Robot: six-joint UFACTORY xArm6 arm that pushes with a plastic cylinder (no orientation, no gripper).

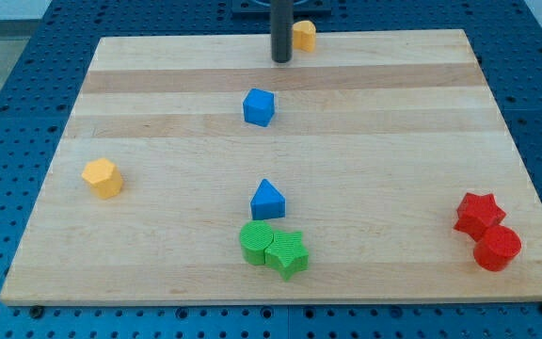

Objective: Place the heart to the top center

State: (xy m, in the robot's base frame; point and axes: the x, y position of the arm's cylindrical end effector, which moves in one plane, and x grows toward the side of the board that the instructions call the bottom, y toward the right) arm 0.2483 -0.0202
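A yellow heart-like block (304,36) sits at the board's top edge, near the top centre. My tip (281,60) stands just to its lower left, close beside it; I cannot tell if they touch. The dark rod hides part of the block's left side.
A blue cube (259,106) lies below my tip. A blue triangular block (267,200), a green cylinder (256,242) and a green star (289,253) cluster at the bottom centre. A yellow hexagonal block (102,177) is at the left. A red star (478,214) and a red cylinder (497,249) sit at the bottom right.
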